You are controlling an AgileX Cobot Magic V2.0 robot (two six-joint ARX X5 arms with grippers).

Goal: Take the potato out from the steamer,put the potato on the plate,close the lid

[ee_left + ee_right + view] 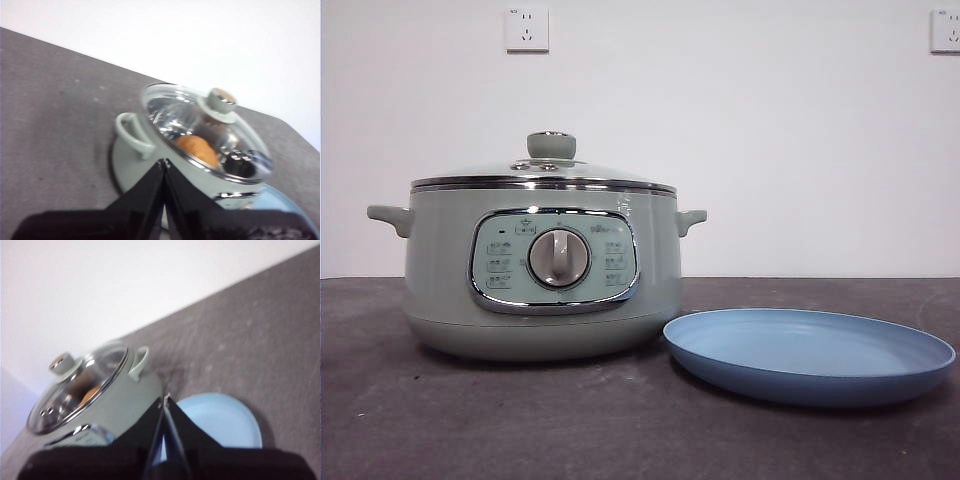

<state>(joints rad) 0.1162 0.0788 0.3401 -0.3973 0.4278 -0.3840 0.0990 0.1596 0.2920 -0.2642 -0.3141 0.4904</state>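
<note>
A dark grey, faintly speckled tabletop (470,420) fills the lower part of the front view. Behind it rises a plain white wall (770,140), with one white electrical socket (527,29) at upper left and another white socket (945,30) at the upper right corner.

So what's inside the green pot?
Through the glass lid of the steamer you can see a golden-brown potato. Part of the inside is hidden by glare and the pot's wall.

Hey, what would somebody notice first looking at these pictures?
The big sage-green electric steamer pot dominates the dark table, its chrome-rimmed glass lid on. A wide light-blue plate lies beside it. Through the glass, a golden-brown potato shows inside; both end effectors are shut above.
</note>
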